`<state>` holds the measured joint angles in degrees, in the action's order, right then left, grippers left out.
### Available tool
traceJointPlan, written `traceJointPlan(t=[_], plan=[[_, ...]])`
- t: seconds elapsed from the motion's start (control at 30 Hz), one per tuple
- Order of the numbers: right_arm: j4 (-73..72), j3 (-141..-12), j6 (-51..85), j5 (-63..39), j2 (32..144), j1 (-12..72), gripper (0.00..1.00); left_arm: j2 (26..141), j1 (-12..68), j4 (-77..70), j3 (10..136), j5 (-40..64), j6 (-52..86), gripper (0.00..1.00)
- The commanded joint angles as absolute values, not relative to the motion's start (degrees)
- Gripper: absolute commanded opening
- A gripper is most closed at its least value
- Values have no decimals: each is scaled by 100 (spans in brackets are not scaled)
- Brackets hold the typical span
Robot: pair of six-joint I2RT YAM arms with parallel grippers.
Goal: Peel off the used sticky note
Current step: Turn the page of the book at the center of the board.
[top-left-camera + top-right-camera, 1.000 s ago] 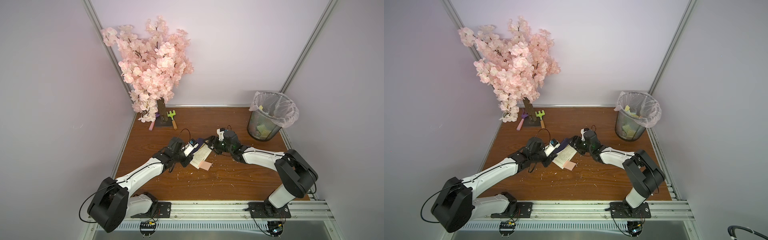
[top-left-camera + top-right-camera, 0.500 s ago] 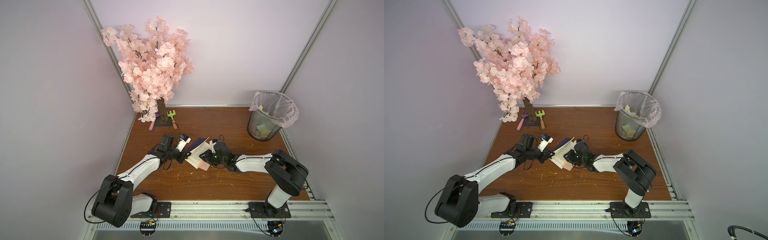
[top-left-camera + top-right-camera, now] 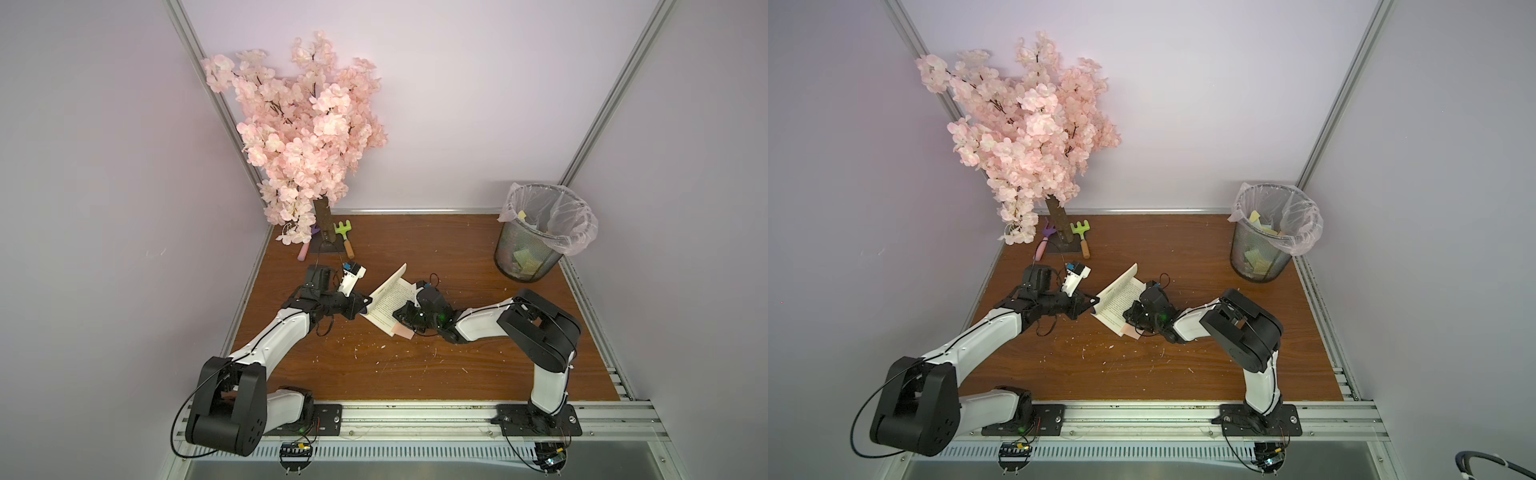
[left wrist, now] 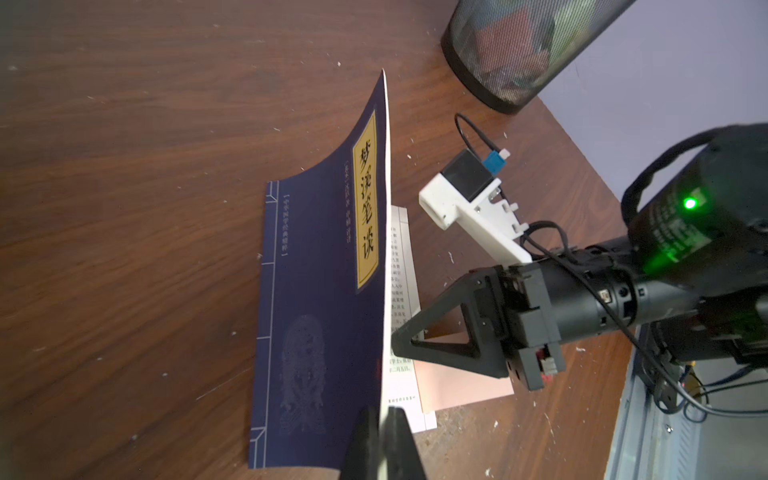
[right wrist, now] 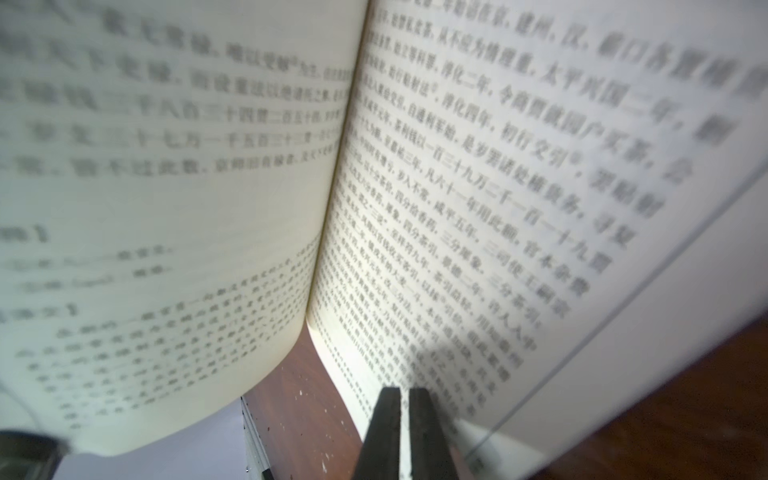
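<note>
An open book (image 3: 390, 297) (image 3: 1119, 299) lies mid-table with its dark blue cover (image 4: 324, 291) lifted upright. My left gripper (image 3: 366, 300) (image 4: 381, 415) is shut on the edge of that cover and the leaves behind it. A pink sticky note (image 3: 402, 331) (image 3: 1130, 332) (image 4: 465, 386) pokes out from under the flat pages at the book's near corner. My right gripper (image 3: 397, 313) (image 4: 395, 345) (image 5: 402, 392) rests its tips on the printed page just above the note, jaws almost together. Whether it pinches anything does not show.
A black mesh bin (image 3: 536, 249) with a plastic liner and discarded notes stands at the back right. A pink blossom tree (image 3: 307, 124) and toy garden tools (image 3: 345, 235) occupy the back left corner. Small paper crumbs (image 3: 357, 353) dot the wooden table (image 3: 457, 374).
My right gripper swung from the book's far side down onto the page by the pink note, and its jaws closed. The left gripper drew back left, raising the cover.
</note>
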<state>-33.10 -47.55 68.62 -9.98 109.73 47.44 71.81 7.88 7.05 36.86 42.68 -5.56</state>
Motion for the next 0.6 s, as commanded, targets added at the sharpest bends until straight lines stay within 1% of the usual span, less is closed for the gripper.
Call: traceJointPlan(t=[0.0, 0.13, 0.33, 0.4, 0.57], plan=[[-2909, -4823, 6890, -948, 11249, 4718, 11, 7220, 464, 520, 3551, 4580, -668, 2], [-2751, -4886, 6826, -935, 11207, 4702, 11, 7423, 309, 348, 3394, 4673, -632, 2], [-2245, -5168, 6500, -838, 10912, 4693, 13, 7366, 243, -247, 3056, 4283, -472, 2], [-2058, -5295, 6365, -830, 10801, 4694, 15, 7372, 240, -359, 3016, 4185, -441, 2], [-1602, -5582, 6029, -780, 10408, 4669, 24, 7447, 234, -360, 3019, 4236, -384, 2]])
